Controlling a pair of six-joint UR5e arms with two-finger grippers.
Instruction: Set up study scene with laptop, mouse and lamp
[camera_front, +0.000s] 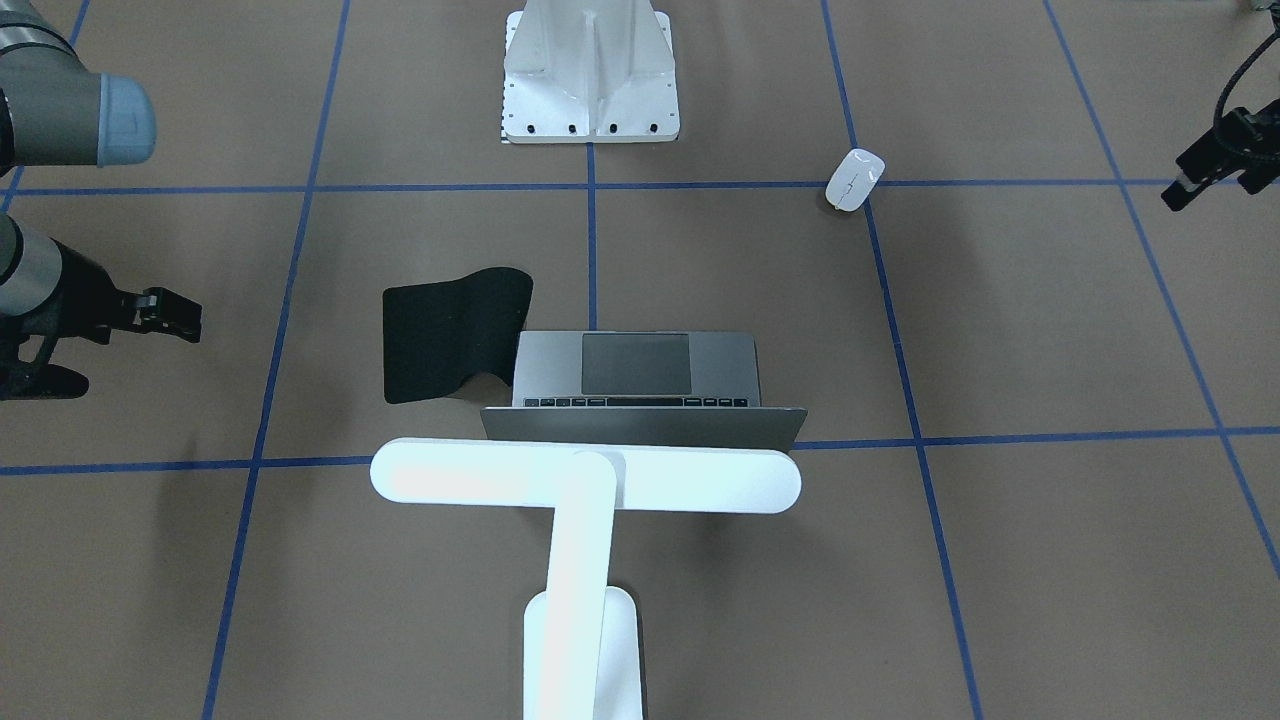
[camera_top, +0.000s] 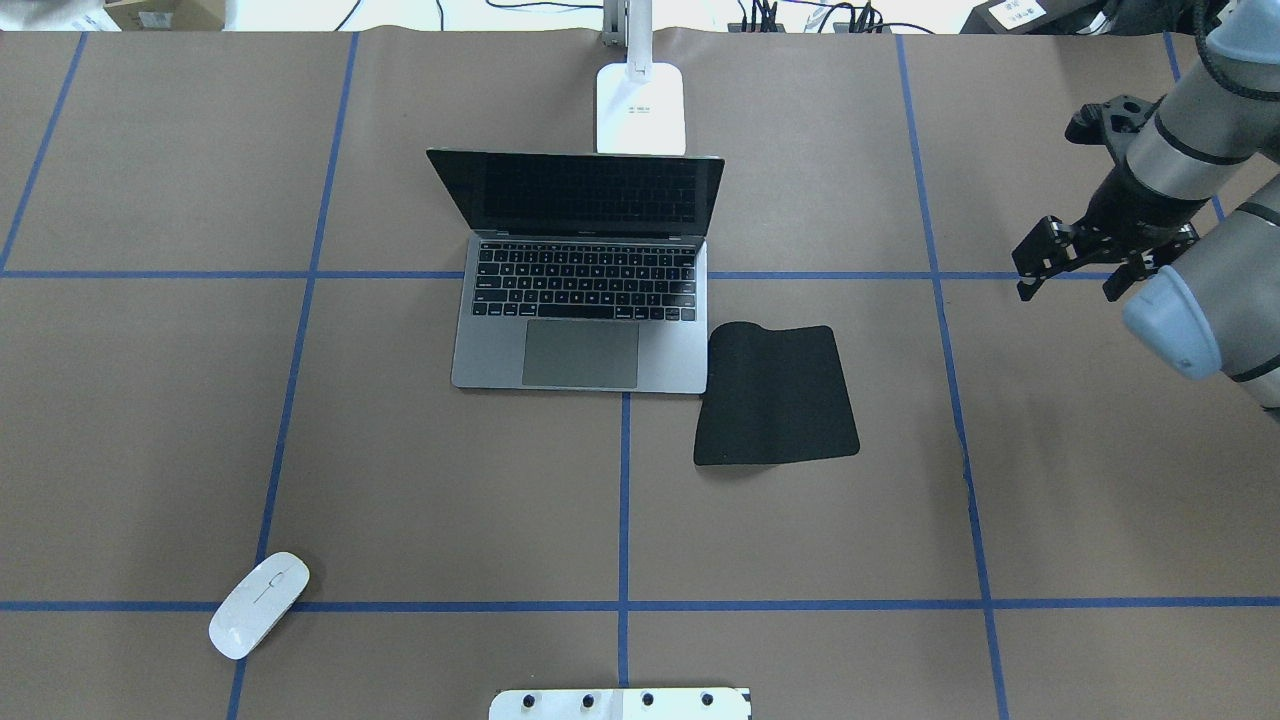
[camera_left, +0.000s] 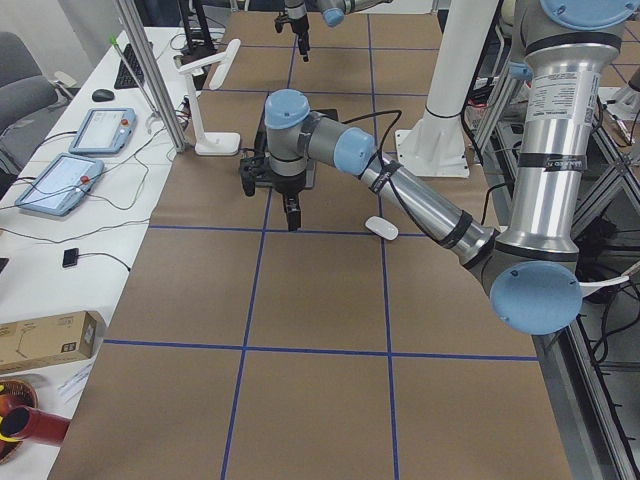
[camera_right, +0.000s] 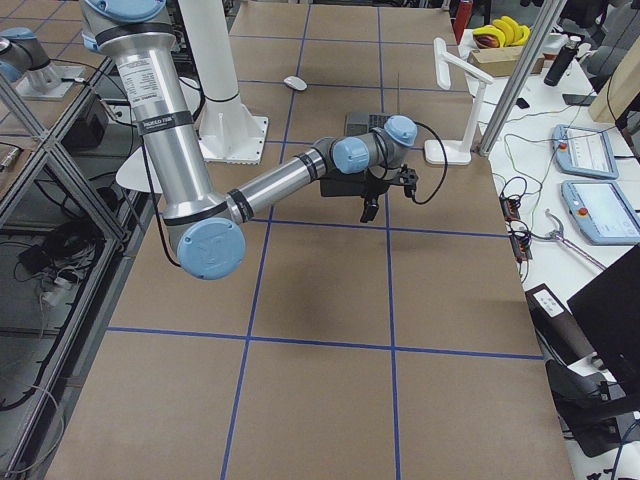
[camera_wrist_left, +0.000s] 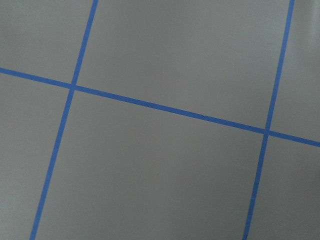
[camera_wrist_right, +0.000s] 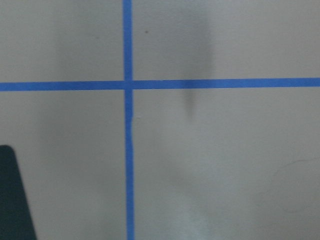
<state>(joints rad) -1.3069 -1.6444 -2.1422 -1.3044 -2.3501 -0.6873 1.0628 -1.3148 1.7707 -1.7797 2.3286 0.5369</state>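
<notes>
The laptop (camera_top: 580, 320) stands open in the table's middle, its screen toward the far edge; it also shows in the front view (camera_front: 640, 370). The white lamp (camera_front: 585, 478) stands right behind it, base (camera_top: 640, 110) at the far edge, light bar over the lid. The white mouse (camera_top: 258, 604) lies alone near the front left, on a blue tape line (camera_front: 854, 179). My right gripper (camera_top: 1066, 290) hovers open and empty at the far right, well off the mat. My left gripper (camera_front: 1210, 195) hangs open and empty at the left side, out of the overhead view.
A black flexible mat (camera_top: 775, 395) lies against the laptop's right front corner, one edge curled up. The white bolted pedestal (camera_front: 590, 75) stands at the robot's edge. Brown paper with blue tape lines covers the table. The mat's corner (camera_wrist_right: 12, 200) shows in the right wrist view.
</notes>
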